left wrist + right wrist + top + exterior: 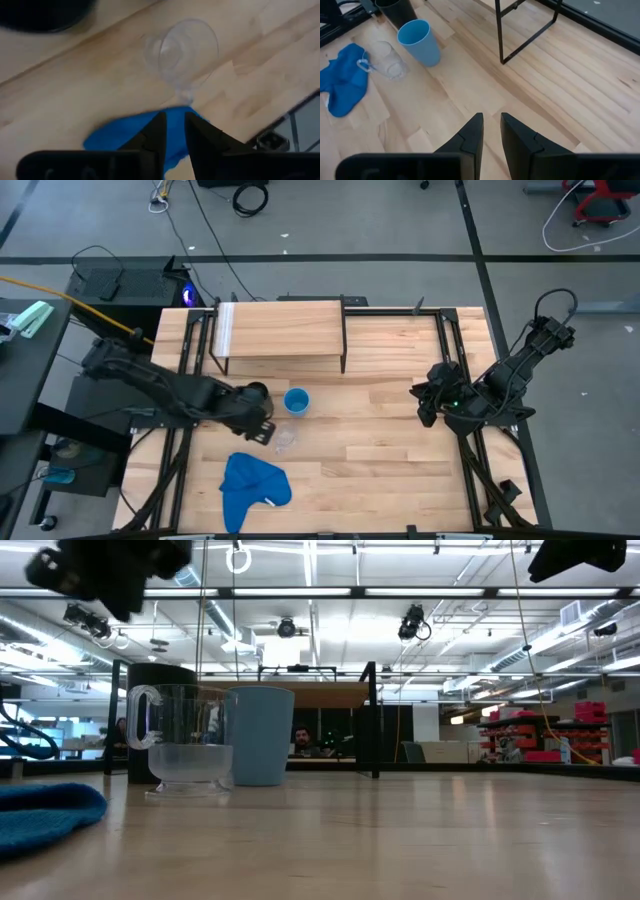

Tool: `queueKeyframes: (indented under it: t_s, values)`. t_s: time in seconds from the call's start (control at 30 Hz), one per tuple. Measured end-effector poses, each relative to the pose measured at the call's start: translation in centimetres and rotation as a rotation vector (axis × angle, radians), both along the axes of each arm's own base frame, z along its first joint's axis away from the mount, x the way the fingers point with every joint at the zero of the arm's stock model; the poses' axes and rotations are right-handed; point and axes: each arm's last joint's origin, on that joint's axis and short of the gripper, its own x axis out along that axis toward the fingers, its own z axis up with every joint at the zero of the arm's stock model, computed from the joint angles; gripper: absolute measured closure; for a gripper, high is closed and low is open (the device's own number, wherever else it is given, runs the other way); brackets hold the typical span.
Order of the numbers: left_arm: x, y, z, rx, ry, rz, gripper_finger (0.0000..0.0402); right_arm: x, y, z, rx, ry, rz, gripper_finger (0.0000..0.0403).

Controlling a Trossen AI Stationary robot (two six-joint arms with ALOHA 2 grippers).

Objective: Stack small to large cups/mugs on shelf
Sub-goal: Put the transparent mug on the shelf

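Observation:
The clear mug [285,440] stands upright on the table, its handle toward the blue cloth [252,485]. The light-blue cup [297,401] stands upright just beyond it, and the black cup [256,393] stands to that cup's left. The shelf [280,330] stands on its black legs at the table's far side with nothing on it. My left gripper [262,425] is shut and empty, hovering above the table between the black cup and the clear mug [185,50]. My right gripper [425,402] is shut and empty over the table's right part.
The blue cloth [135,135] lies crumpled near the table's front edge, close to the clear mug [387,60]. The shelf's black leg [525,30] stands beyond the light-blue cup [420,42]. Bare tabletop [380,440] lies between the cups and my right gripper.

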Motion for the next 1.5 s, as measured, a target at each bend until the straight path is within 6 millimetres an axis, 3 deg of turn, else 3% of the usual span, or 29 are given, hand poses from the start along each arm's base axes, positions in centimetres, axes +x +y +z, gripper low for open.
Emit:
queueKeyframes:
  t_s: [0.4,1.2,1.5]
  values:
    - [3.3,0.8,-3.0,0.022,0.048,-0.027,0.0309,0.0,0.0,0.0,0.017,0.014,0.008,0.033]
    - [4.6,1.0,-5.5,0.058,0.136,-0.066,0.0255,-0.1,0.0,-0.1,-0.001,0.024,0.013,0.033]
    - [5.3,0.8,-6.4,0.061,0.152,-0.069,0.0254,-0.1,0.0,-0.1,-0.004,0.025,0.012,0.033]
